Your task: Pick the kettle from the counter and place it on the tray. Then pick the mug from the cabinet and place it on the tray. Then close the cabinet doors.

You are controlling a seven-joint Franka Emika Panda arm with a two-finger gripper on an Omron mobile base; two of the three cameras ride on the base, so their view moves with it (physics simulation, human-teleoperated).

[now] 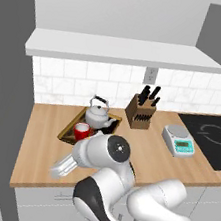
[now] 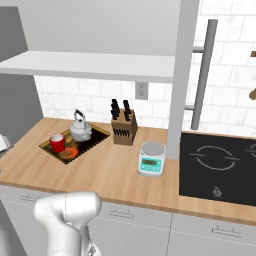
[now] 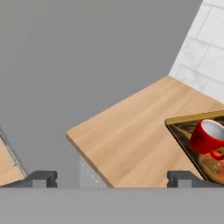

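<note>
Left base view: one squat silver-white metal kettle and one small red mug both sit on one flat dark tray with a tan rim, on the light-brown wooden counter; the arm's wrist covers the tray's near corner. Also one brown knife block with black handles, one white kitchen scale with a teal display whose digits are too small to read, one black cooktop cut off at the right edge, one wall outlet. Right base view: same kettle, mug and tray; one light-grey cabinet door stands edge-on, open, with one long silver bar handle. Hand view: pincer wide apart, holding nothing, over the counter's end; mug and tray cut off at the right edge. No legible writing anywhere.
</note>
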